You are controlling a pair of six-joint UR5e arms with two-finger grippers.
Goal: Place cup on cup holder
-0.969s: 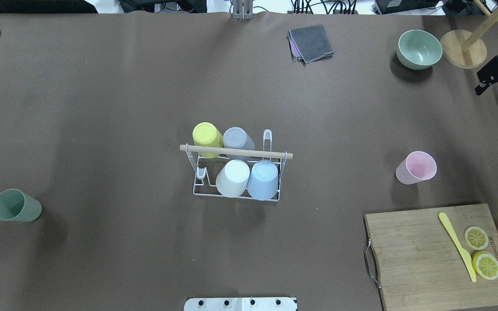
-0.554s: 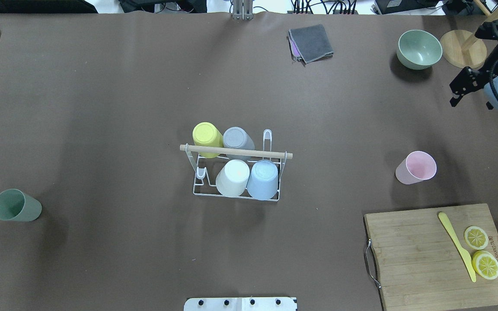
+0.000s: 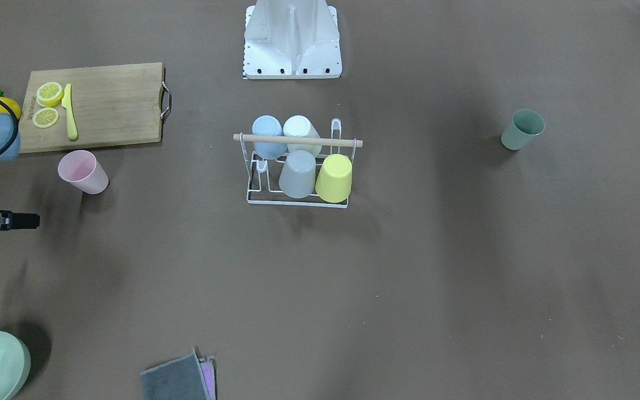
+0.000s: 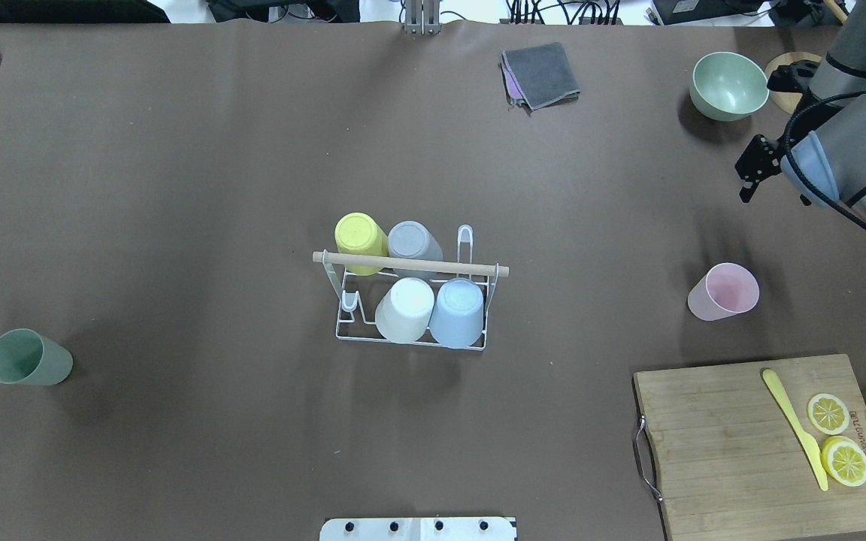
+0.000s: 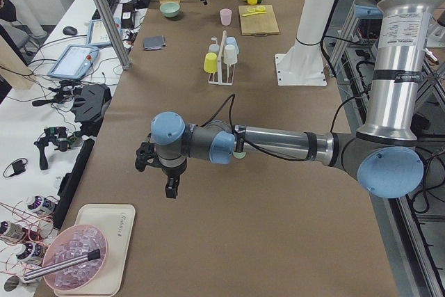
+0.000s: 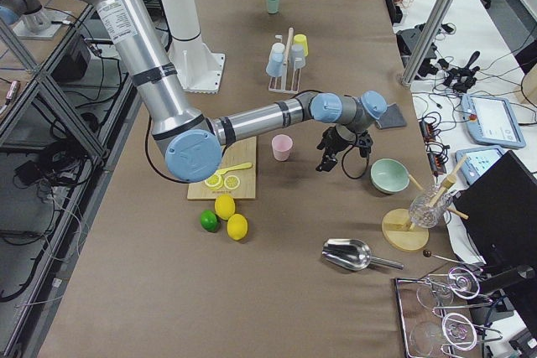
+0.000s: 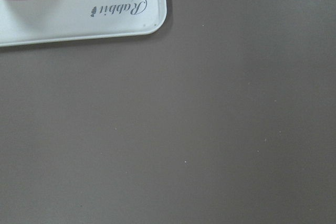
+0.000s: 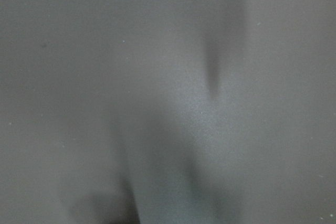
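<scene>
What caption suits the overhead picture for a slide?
Four cups upturned on the cup holder; pink cup and green cup stand apart; open right gripper hovers at far right.

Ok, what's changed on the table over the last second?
The right gripper has swung in from the table's right edge toward the middle and now hangs between the green bowl and the pink cup, holding nothing. The pink cup, the green cup and the cup holder have not moved.
</scene>
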